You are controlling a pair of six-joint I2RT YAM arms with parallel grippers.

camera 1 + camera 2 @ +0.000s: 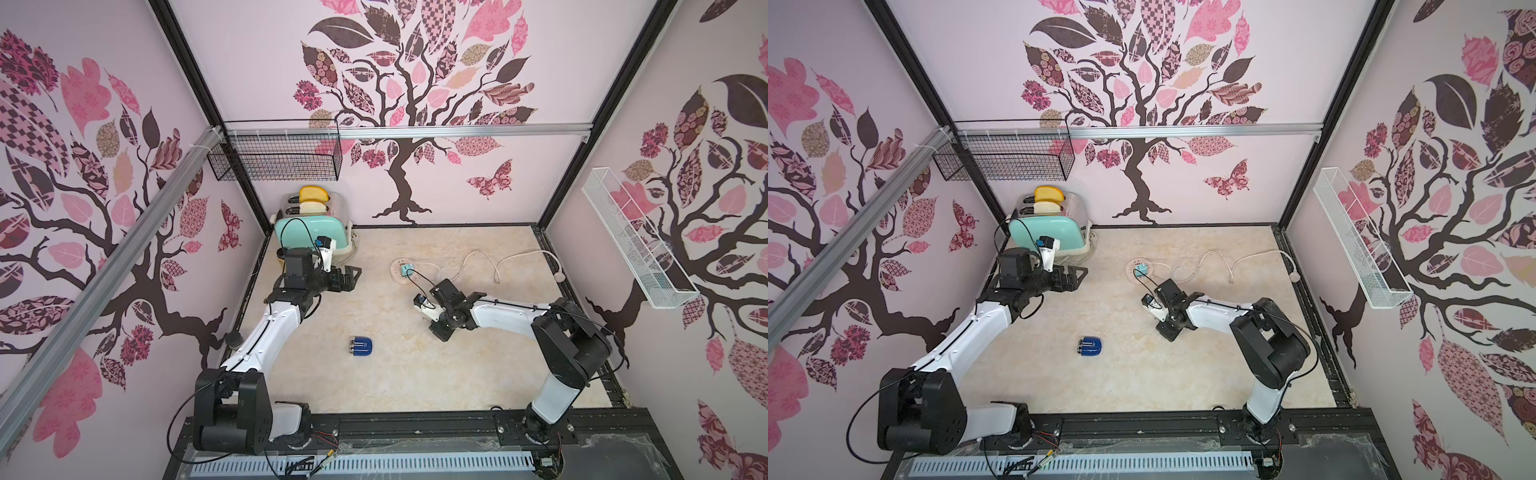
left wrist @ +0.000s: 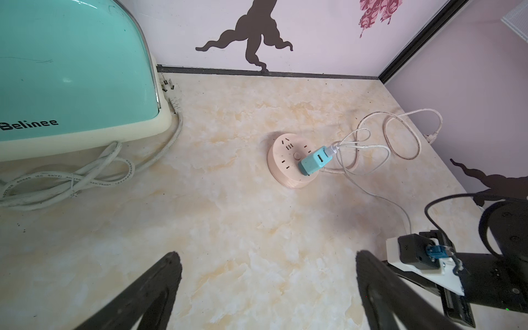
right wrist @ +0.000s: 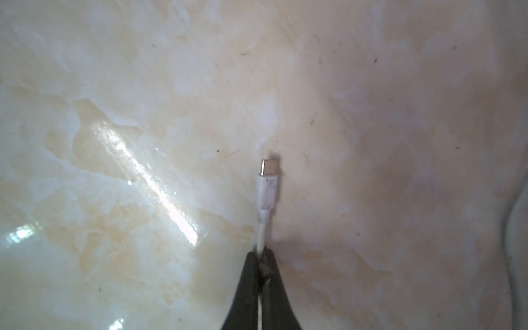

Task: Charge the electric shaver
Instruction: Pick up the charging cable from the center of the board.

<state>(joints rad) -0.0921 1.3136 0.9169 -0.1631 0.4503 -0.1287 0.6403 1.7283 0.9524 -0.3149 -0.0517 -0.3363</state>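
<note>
The electric shaver (image 1: 360,346) (image 1: 1090,347), dark blue with a silver head, lies alone on the marble tabletop between the two arms. My right gripper (image 3: 261,253) (image 1: 441,331) is shut on the thin white charging cable (image 2: 380,197), just behind its USB-C plug (image 3: 268,183), which hangs close over the table. The cable runs back to a mint-green adapter (image 2: 314,163) in the round pink socket disc (image 2: 285,168) (image 1: 397,272). My left gripper (image 2: 268,257) (image 1: 349,276) stands open and empty near the toaster, far from the shaver.
A mint-green toaster (image 1: 311,232) (image 2: 71,71) with bread slices stands at the back left, its cord bundled beside it. The socket's thick white cord (image 1: 478,257) loops toward the right wall. A black wire basket (image 1: 274,158) and a white one (image 1: 636,245) hang on the walls.
</note>
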